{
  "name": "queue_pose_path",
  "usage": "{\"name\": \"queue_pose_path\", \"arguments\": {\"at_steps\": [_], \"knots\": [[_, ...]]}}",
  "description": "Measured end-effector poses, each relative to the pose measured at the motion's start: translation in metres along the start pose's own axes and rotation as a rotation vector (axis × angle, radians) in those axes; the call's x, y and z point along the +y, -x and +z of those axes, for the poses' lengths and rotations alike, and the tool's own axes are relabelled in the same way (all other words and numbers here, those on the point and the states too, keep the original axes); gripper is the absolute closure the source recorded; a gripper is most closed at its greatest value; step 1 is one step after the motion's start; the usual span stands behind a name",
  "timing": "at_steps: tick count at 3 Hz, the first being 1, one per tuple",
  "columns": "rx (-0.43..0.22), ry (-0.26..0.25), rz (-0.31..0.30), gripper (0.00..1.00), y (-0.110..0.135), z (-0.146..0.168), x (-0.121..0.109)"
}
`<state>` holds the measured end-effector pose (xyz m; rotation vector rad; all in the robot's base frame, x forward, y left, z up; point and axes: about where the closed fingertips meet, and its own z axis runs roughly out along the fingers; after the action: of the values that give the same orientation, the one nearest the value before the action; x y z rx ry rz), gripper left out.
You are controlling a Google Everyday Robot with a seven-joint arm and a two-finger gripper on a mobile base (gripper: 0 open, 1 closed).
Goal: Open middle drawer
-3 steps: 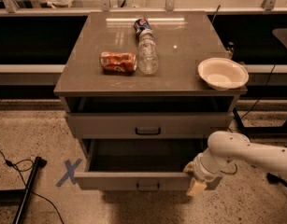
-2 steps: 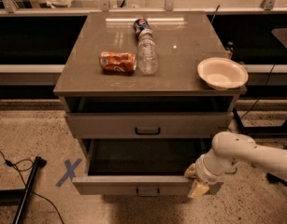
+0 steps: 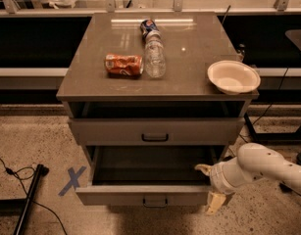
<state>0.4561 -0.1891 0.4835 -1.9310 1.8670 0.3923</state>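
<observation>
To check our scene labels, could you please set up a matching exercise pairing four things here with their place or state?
1 middle drawer
2 white bowl
3 orange can
4 gripper

A lying on its side on the cabinet top
B pulled out
C at the drawer's right front corner
D upright near the top's right edge

Pairs: 1-B, 2-D, 3-A, 4-C.

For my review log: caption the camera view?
Wide grey middle drawer stands pulled out, gripper at its front's right end.
</observation>
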Motion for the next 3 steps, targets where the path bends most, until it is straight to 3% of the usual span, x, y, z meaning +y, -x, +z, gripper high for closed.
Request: {"name": "queue_pose_path", "arguments": {"at_steps": [1,2,3], "knots": [[0.002,-0.068,-0.052,0.0,0.01,-0.015,-0.024],[0.019,-0.084,-0.029,0.23,0.001,-0.006,-0.06],[0.02,-0.079,0.006,0.47,-0.01,0.007,-0.077]]}}
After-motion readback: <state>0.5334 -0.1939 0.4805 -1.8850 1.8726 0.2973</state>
